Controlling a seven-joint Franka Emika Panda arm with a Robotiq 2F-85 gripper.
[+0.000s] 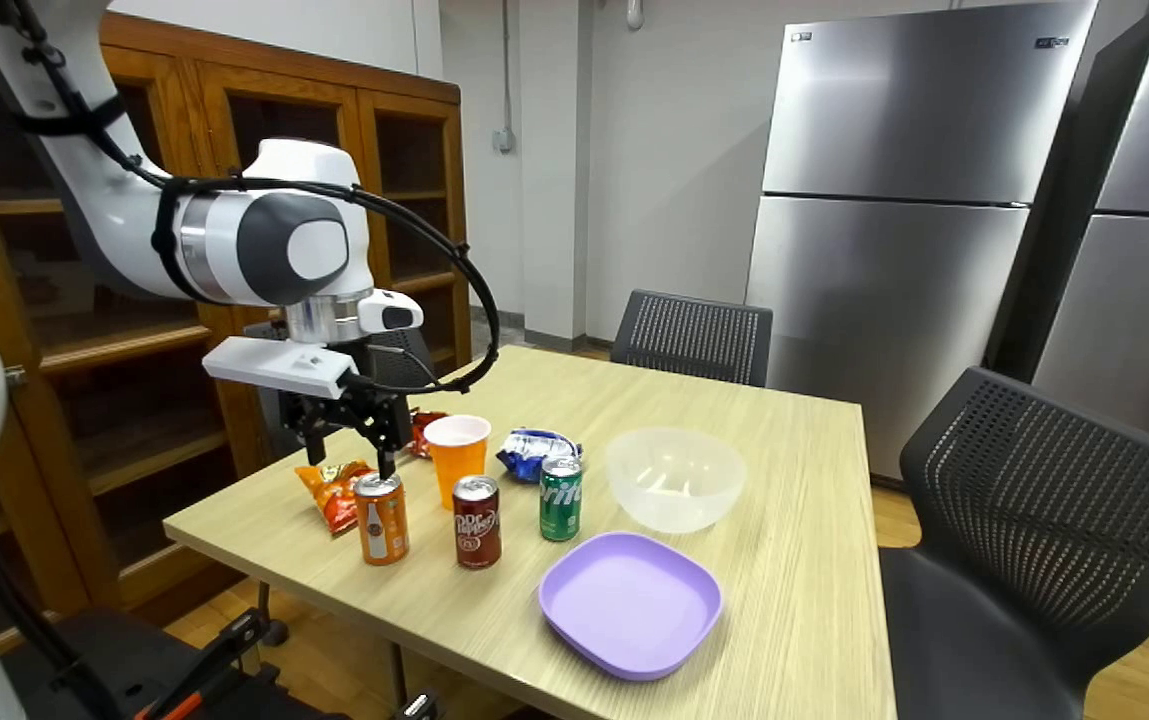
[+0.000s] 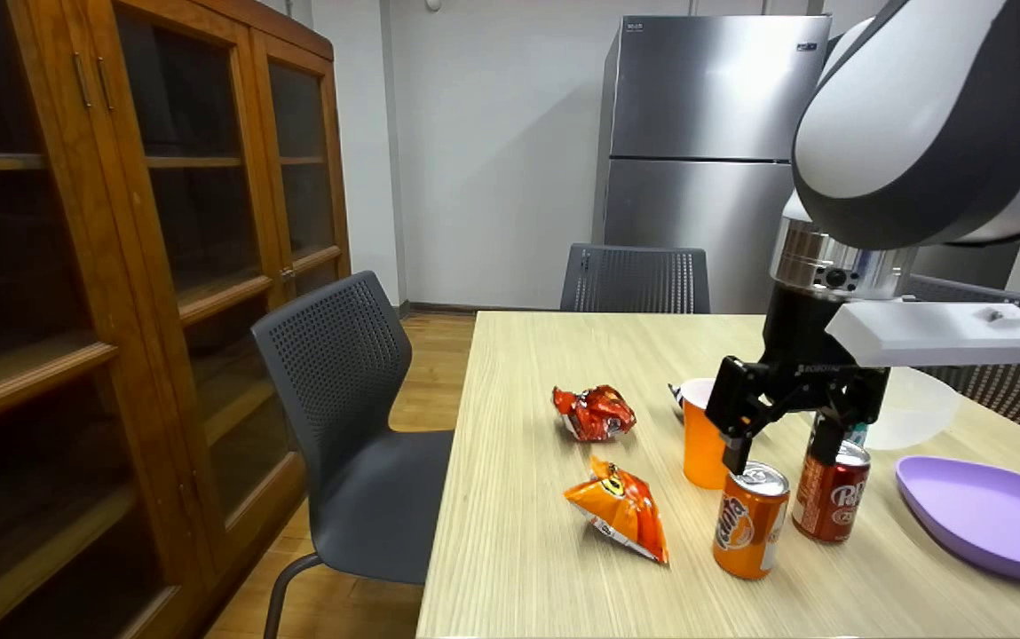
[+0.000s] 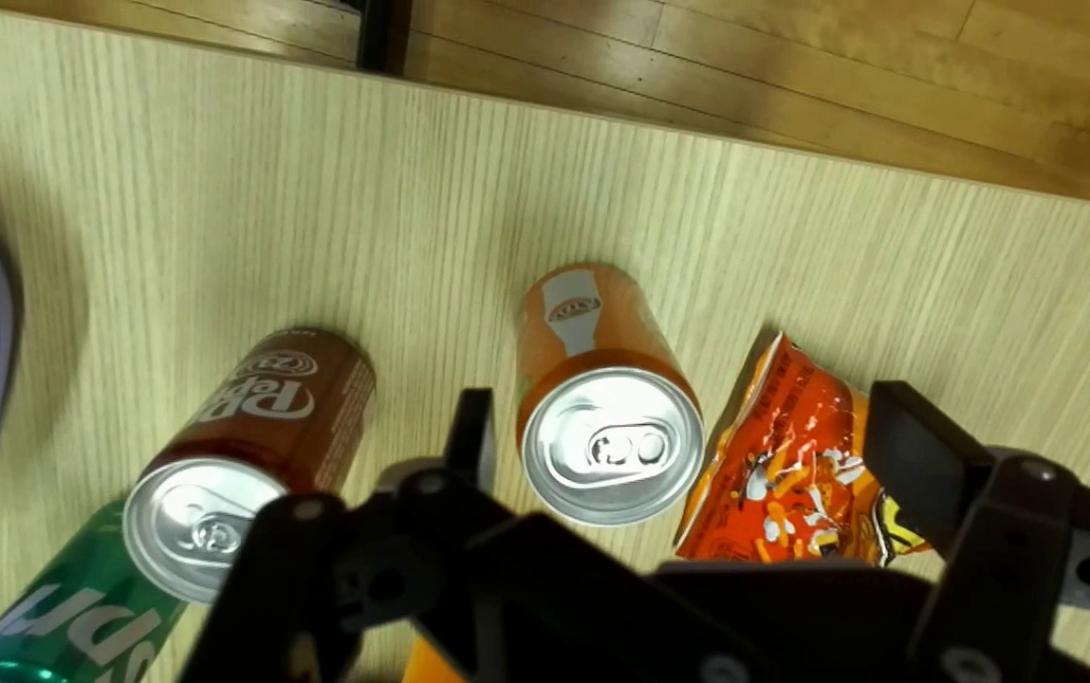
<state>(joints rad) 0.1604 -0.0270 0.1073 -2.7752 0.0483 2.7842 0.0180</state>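
The end effector [image 2: 781,448] is hanging w/ its fingers spread wide, holding nothing; in the wrist view the orange Fanta can [image 3: 609,394] is standing upright btwn them on the surface [image 3: 412,190], but off-centre, nearer to the finger on the side of the Dr Pepper can [image 3: 260,417]. If the end effector is coming down or closing w/ this offset, one finger could be pushing the can first, thus tipping it. Whether any finger is touching it, I cannot tell. The opposite finger is overlapping the orange snack bag [image 3: 791,455] in that view, so a low approach could be pinching its wrapper together w/ the can. The Dr Pepper can is also standing near, so the spread finger could be knocking it toward the Sprite can [image 3: 80,607]. Farther out, the orange cup [image 2: 703,444] is standing partly behind the end effector in an exterior view; prob. being light, it could be falling from a small bump.
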